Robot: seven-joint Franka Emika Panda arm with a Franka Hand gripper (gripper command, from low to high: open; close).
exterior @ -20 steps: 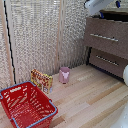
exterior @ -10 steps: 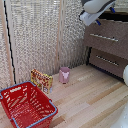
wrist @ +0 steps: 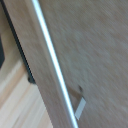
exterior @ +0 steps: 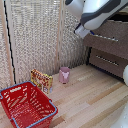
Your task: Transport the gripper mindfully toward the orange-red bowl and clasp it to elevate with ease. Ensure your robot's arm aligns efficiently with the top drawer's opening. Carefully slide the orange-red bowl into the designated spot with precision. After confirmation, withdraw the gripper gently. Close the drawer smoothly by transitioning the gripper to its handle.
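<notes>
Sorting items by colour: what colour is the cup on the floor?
Pink. The cup shows best in the exterior view, beside the patterned box.

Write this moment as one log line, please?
arm: high beside dresser | drawer handle: close in wrist view | fingers: unseen | orange-red bowl: not visible | red basket: on floor

The wood floor (exterior: 95,100) is wide open between the red basket (exterior: 27,105) and the brown dresser (exterior: 107,52). A pink cup (exterior: 64,75) and a small box (exterior: 41,80) stand by the curtain wall (exterior: 37,35). The big white arm (exterior: 97,12) hangs close in front of the dresser's top.
</notes>
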